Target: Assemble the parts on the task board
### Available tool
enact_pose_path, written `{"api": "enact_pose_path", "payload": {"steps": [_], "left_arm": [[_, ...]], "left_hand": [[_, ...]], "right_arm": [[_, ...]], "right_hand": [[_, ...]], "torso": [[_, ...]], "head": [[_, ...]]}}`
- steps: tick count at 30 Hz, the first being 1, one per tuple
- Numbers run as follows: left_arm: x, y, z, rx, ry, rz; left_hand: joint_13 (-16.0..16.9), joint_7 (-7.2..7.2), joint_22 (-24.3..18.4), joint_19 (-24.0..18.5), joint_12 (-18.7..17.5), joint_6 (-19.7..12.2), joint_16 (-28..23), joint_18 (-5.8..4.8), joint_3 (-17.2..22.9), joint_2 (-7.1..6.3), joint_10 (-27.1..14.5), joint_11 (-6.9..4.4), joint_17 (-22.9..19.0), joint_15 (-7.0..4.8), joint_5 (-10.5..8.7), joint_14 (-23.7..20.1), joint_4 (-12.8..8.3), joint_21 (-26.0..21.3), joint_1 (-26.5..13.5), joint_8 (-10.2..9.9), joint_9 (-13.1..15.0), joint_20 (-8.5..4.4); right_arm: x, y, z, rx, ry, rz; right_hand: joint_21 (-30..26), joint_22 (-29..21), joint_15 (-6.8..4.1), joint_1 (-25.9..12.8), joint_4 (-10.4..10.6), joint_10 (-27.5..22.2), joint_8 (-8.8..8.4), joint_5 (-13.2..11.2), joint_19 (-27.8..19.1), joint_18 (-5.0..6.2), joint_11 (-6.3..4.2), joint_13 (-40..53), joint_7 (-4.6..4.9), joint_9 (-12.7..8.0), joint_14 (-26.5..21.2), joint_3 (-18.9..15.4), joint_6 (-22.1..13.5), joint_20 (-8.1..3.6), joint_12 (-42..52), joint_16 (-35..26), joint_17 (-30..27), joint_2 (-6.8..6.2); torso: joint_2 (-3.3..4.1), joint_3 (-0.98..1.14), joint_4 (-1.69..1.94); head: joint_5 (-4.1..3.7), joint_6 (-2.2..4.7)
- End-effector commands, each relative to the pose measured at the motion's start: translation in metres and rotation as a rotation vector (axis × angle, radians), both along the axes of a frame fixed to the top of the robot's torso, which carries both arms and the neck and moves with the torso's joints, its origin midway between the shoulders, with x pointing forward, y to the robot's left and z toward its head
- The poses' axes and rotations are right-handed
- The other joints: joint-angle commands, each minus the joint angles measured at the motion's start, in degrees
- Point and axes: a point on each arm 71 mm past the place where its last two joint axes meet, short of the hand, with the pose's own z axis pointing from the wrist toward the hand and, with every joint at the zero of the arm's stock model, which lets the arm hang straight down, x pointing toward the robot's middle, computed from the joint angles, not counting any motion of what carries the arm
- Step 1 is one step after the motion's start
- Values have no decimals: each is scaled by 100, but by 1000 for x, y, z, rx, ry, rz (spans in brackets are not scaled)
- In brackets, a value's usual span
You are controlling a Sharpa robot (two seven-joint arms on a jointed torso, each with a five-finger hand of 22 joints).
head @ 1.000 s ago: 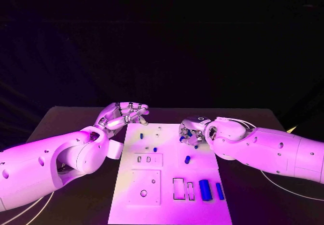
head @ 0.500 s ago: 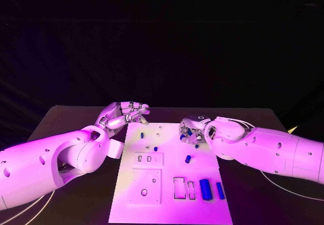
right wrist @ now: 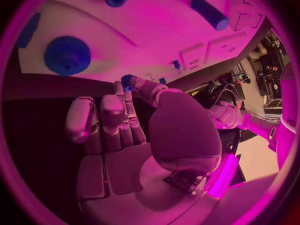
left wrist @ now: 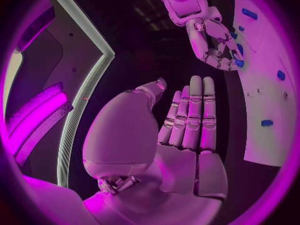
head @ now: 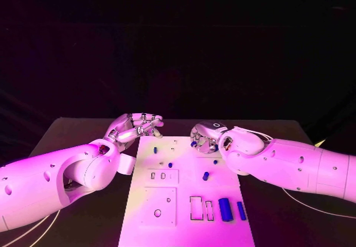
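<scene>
On task board, blue parts

Bathing everything in strong magenta-pink light from above and in front. Washing out the flat white rectangular task board and glaring off the glossy white plastic arm shells. Leaving the room behind near black, swallowing the dark tabletop edges. Bending straight edges hard toward the rims of both wrist circles, with dark vignetting. Blurring the nearest surfaces softly in the right wrist view.
</scene>
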Motion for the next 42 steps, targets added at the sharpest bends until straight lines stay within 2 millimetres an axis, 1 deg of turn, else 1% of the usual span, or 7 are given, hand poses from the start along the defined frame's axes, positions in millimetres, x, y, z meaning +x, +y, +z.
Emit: {"api": "enact_pose_path", "payload": {"steps": [1,10,20,25,30,40,42], "left_arm": [[-1,-3,2,-27,-9,-20],[-1,-4,2,-40,-4,-21],[-1,-5,3,-47,0,-21],[-1,-6,4,-48,-1,-23],[-1,-6,5,-49,-4,-24],[0,-6,7,-49,-9,-24],[0,-6,7,-49,-9,-24]], "left_hand": [[9,82,9,-55,-38,-57,-17,3,10,47,3,25,8,-3,19,-37,42,36,-37,-25,7,-4],[10,86,8,-64,-41,-61,-19,3,8,57,-1,29,14,3,19,-45,55,35,-56,-29,9,1],[11,88,8,-72,-44,-66,-21,3,12,65,-7,31,18,5,20,-53,58,35,-59,-32,9,4],[11,88,7,-74,-45,-67,-22,3,13,68,-8,32,19,6,20,-55,58,34,-60,-33,10,5],[12,88,7,-76,-45,-68,-23,3,14,70,-10,32,20,7,20,-58,58,34,-60,-34,10,6],[12,89,7,-80,-46,-70,-25,3,15,71,-11,33,22,8,20,-62,57,33,-60,-35,11,7],[12,89,7,-80,-46,-70,-25,3,15,71,-11,33,22,8,20,-62,57,33,-60,-35,11,7]], "right_arm": [[4,7,6,26,-56,-15],[13,27,9,39,-65,-6],[19,41,8,39,-58,6],[20,45,7,38,-54,9],[21,47,6,36,-52,11],[25,47,3,20,-38,7],[25,46,3,15,-33,6]], "right_hand": [[43,15,-32,1,-4,46,30,15,56,-62,4,4,4,8,8,26,38,-2,37,32,12,61],[52,30,-30,-8,-11,23,27,41,60,-64,15,-4,19,24,9,34,11,0,22,64,27,49],[54,35,-23,-32,-6,-1,19,58,59,-64,26,-12,31,37,5,34,-19,6,8,82,26,37],[55,37,-21,-39,-4,-7,16,63,58,-64,30,-14,35,41,3,33,-28,8,4,86,24,31],[56,39,-19,-46,-2,-12,15,67,58,-65,32,-16,38,45,2,32,-35,10,1,93,27,28],[58,44,-14,-63,4,-28,8,74,57,-65,39,-21,45,52,-2,31,-55,14,-8,104,27,20],[58,44,-14,-63,4,-28,8,74,57,-65,39,-21,45,52,-2,31,-55,14,-8,104,27,20]], "torso": [[30,5,39],[58,-26,113],[105,-61,177],[122,-73,193],[126,-75,195],[124,-71,197],[117,-67,185]], "head": [[-20,16],[-17,30],[-33,47],[-38,39],[-28,31],[-3,-9],[12,-18]]}}
